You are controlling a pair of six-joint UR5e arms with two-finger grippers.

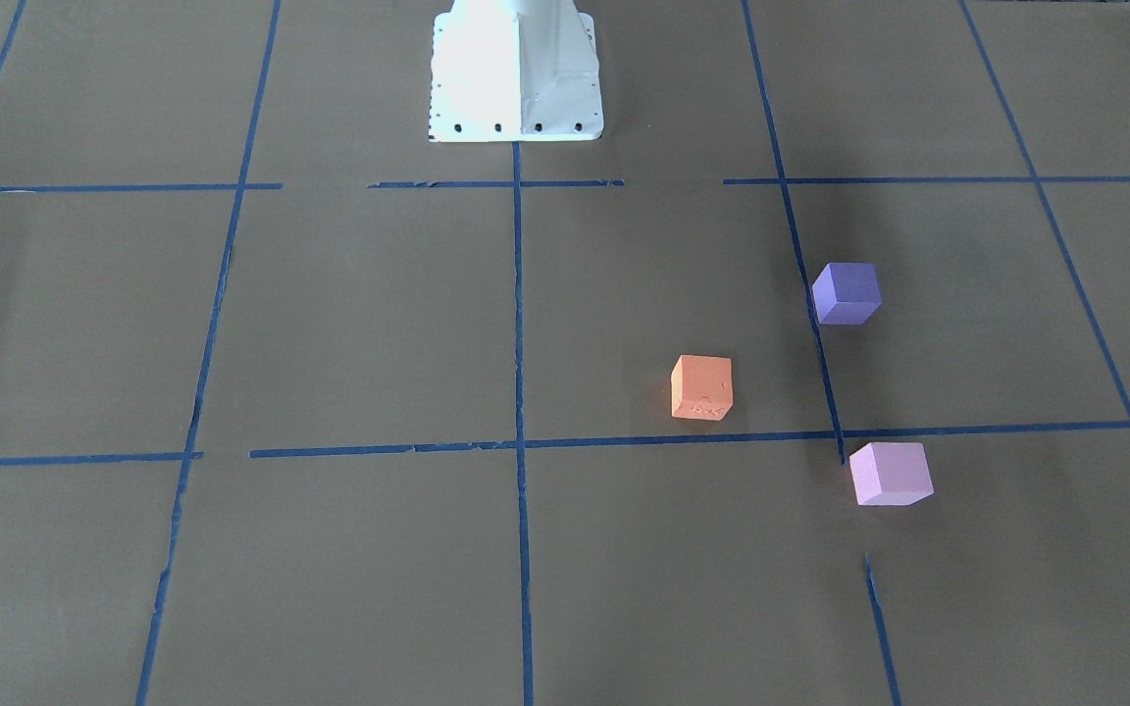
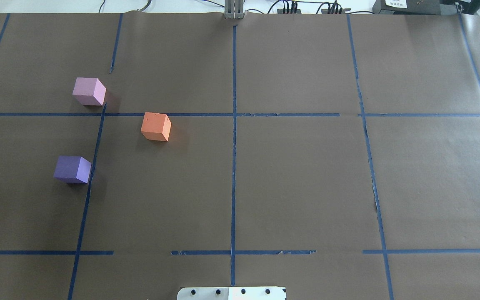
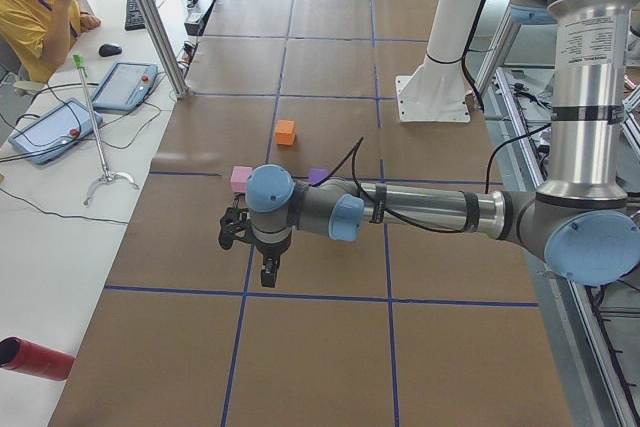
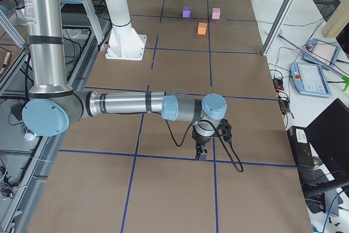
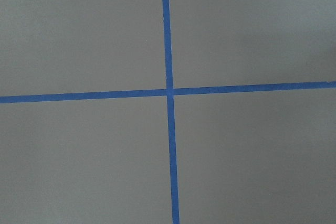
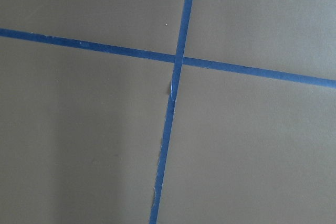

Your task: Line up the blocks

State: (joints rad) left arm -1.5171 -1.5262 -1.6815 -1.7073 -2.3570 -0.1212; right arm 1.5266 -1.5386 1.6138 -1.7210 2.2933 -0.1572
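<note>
Judging by the layout, the first pick is not yet made: over the brown tabletop [image 2: 298, 187] the left claw [image 3: 268, 275] and the right claw [image 4: 200, 154] hang above bare paper, and whether either is spread or pressed together I cannot tell. Seen from overhead, the orange block [image 2: 156, 127] has the pale pink block [image 2: 89, 91] at its 10 o'clock and the violet block [image 2: 72, 169] at its 8 o'clock, none touching; next, the left claw likely must reach the orange block and shift it toward 9 o'clock, between them

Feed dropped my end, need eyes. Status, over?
Left end effector, right end effector: off the blocks, open or shut unknown. Orange block, purple block, pink block apart, not in line. No obstruction seen.
</note>
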